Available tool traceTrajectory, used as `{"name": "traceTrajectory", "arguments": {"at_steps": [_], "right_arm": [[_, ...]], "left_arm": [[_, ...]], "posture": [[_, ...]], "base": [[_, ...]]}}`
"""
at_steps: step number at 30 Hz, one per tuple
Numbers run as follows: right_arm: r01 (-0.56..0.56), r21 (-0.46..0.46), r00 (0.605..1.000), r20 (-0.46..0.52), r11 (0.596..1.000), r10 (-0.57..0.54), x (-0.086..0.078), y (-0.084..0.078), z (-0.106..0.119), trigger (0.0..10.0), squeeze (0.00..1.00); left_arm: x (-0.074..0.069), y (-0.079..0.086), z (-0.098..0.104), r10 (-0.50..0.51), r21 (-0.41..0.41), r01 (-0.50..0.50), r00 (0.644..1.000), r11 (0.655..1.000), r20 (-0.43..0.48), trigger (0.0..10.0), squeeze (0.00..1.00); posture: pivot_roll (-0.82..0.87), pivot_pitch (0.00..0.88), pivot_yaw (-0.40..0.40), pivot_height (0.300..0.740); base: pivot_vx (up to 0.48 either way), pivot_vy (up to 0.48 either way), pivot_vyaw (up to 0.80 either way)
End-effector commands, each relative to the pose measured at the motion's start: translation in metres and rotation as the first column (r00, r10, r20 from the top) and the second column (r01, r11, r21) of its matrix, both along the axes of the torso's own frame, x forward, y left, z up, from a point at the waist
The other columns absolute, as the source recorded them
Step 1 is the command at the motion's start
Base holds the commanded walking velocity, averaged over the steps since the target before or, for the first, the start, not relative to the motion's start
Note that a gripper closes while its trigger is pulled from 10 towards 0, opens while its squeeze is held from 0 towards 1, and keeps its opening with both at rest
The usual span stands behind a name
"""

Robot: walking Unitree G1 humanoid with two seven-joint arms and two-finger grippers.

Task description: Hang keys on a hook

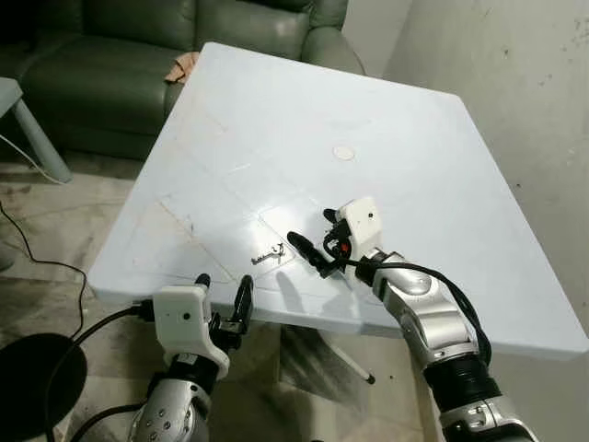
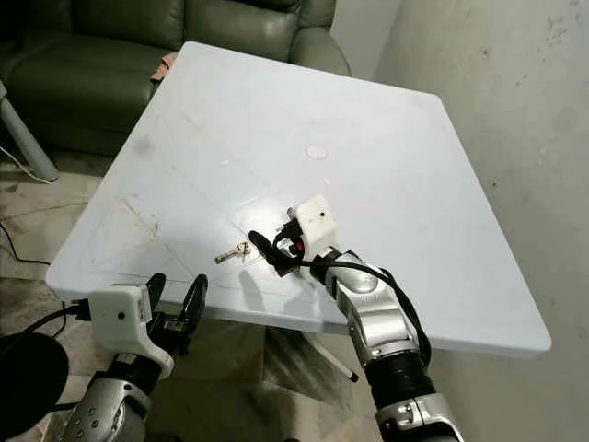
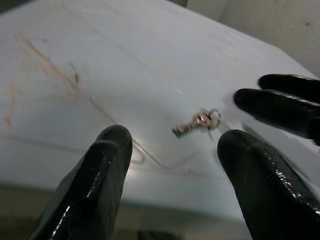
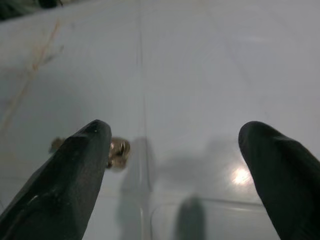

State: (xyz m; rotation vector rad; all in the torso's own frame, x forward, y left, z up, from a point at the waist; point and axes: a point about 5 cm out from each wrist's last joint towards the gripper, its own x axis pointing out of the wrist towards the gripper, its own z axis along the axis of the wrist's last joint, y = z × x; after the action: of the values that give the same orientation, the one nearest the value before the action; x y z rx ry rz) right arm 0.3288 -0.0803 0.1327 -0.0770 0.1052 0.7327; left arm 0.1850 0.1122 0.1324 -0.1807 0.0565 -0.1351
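Observation:
A small bunch of brass keys [image 1: 269, 255] lies flat on the white table [image 1: 276, 138], close to its near edge. My right gripper [image 1: 310, 227] hovers low over the table just right of the keys, open, with its lower finger [image 1: 299, 244] closest to them. In the right wrist view the keys [image 4: 117, 150] peek out beside one finger [image 4: 80, 165]. My left gripper [image 1: 224, 281] is open and empty, in front of and just above the table's near edge. In its wrist view it points at the keys [image 3: 197, 121].
A green sofa [image 1: 138, 46] with a crumpled cloth [image 1: 179, 66] stands behind the table. A bare wall [image 1: 515, 83] runs along the right. A black cable [image 1: 55, 267] trails over the floor at left. A round plug [image 1: 343, 153] marks the table's middle.

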Motion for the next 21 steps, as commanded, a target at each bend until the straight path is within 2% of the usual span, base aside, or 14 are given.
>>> {"name": "traceTrajectory", "arguments": {"at_steps": [1,5,9,21], "right_arm": [[-0.017,-0.016,0.999,-0.028,1.0,0.016,0.0,0.001,-0.004,10.0,0.0],[-0.087,-0.02,0.994,-0.066,0.996,0.086,-0.007,0.012,-0.01,10.0,0.0],[-0.11,-0.014,0.991,-0.078,0.994,0.108,-0.01,0.015,-0.012,10.0,0.0],[-0.126,0.01,0.987,-0.098,0.992,0.126,-0.012,0.014,-0.01,10.0,0.0]], "left_arm": [[-0.003,-0.004,0.002,-0.002,-0.004,0.002,1.0,1.0,-0.004,10.0,0.0],[-0.005,-0.006,0.004,-0.003,-0.009,0.003,1.0,1.0,-0.009,10.0,0.0],[-0.007,-0.009,0.005,-0.025,-0.015,0.024,1.0,1.0,-0.012,10.0,0.0],[-0.01,-0.011,0.004,-0.033,-0.009,0.033,0.999,0.999,-0.028,10.0,0.0]], "posture": [[0.06,0.184,-0.186,0.724],[0.07,0.187,-0.186,0.724],[0.07,0.192,-0.185,0.724],[0.06,0.197,-0.183,0.724]], "base": [[0.0,0.0,0.0],[0.0,0.0,0.0],[0.0,0.0,0.0],[0.0,0.0,0.0]]}}
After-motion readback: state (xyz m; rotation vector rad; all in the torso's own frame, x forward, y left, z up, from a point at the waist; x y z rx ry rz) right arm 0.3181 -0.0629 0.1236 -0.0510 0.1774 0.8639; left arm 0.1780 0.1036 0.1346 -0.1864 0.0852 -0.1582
